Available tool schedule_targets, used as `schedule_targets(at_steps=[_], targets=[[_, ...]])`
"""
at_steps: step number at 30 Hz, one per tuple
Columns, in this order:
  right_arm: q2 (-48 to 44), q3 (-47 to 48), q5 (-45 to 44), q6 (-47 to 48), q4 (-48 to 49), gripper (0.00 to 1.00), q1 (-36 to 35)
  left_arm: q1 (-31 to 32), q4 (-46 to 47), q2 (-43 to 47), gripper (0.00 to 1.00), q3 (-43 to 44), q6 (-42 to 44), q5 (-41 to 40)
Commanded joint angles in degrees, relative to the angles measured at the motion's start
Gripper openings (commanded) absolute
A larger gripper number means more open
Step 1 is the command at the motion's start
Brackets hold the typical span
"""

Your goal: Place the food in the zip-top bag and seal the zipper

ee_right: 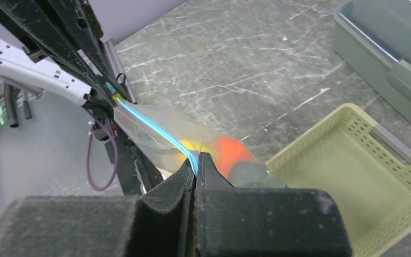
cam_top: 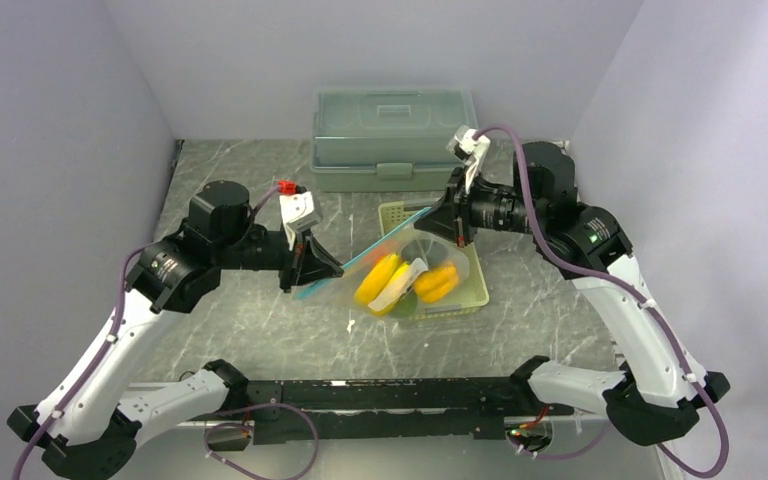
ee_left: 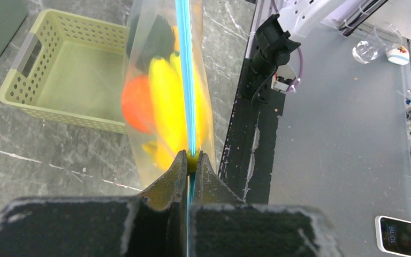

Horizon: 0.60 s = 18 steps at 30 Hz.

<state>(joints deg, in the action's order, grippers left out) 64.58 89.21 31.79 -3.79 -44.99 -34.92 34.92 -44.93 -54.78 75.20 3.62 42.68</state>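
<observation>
The clear zip-top bag hangs between my two grippers above the table, its teal-blue zipper stretched taut along the top. Inside show yellow bananas, a yellow pepper and the orange ball. My left gripper is shut on the zipper's left end. My right gripper is shut on the zipper's right end. In the left wrist view the zipper runs straight away from the jaws. The orange ball shows beside the right fingers.
The pale green slotted basket sits under the bag's right part; it also shows in the left wrist view and the right wrist view. The large translucent green lidded box stands at the back. Walls close in on both sides.
</observation>
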Motion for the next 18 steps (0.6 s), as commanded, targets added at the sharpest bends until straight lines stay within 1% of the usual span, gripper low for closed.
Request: schedule_targets(at_steps=[1, 18], targets=[[-2.31, 4.22, -5.17, -1.54, 3.74, 0.0, 3.16, 0.06, -3.92, 1.04, 0.0, -0.93, 0.56, -1.27], [-4.7, 4.82, -9.51, -6.16, 5.86, 0.0, 11.36, 0.06, -3.2, 1.95, 0.0, -2.06, 0.24, -1.7]])
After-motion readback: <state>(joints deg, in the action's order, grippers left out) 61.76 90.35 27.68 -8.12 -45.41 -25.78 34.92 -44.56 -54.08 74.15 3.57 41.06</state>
